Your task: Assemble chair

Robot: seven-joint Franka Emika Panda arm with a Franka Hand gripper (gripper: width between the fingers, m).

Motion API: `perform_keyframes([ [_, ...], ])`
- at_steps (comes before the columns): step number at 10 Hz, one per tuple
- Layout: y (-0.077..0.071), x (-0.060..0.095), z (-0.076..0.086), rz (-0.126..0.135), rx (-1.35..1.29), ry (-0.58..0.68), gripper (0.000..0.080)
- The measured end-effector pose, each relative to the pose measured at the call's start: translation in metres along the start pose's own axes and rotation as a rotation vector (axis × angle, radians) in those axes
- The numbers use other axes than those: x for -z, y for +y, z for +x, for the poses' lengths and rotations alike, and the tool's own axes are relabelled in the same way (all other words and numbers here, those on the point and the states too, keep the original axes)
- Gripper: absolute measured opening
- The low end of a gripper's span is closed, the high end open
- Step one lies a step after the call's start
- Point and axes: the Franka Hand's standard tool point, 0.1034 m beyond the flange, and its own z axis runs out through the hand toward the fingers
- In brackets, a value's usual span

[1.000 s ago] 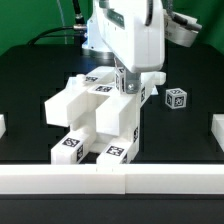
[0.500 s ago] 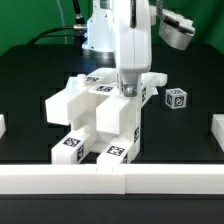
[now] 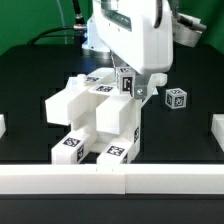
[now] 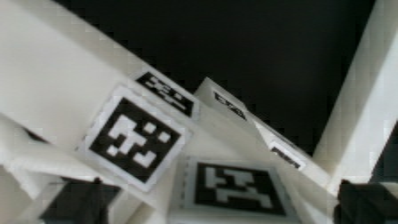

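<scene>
The chair (image 3: 100,118) stands mid-table in the exterior view as a cluster of glossy white blocks with square tags, two tagged feet toward the front. A small tagged part (image 3: 126,80) rises from its top at the back. My gripper (image 3: 128,90) hangs straight down over that part, open, one finger on each side of it. In the wrist view the tagged part (image 4: 231,185) lies between the dark fingers (image 4: 80,200), with a gap showing on both sides. A loose tagged white cube (image 3: 176,98) rests on the black table toward the exterior view's right.
A low white rail (image 3: 110,180) runs along the table's front edge. Short white blocks sit at the exterior view's right (image 3: 217,130) and left (image 3: 2,125). The arm's base (image 3: 100,40) and cables fill the back.
The jaws have opened off the upright tagged part, which they pinched a second ago. The hand twisted about its vertical axis and has turned back. The chair has not shifted.
</scene>
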Motion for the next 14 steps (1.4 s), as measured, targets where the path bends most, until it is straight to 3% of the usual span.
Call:
perform_keyframes([
  [4,0.0005,-0.0007,0.0004,-0.003,0.292,0.002,0.0649],
  [8,0.0017,-0.0003,0.0017,-0.038,0.696,0.024,0.0649],
  [14,0.0018,0.0003,0.0039,-0.057,1.072,0.027,0.0649],
])
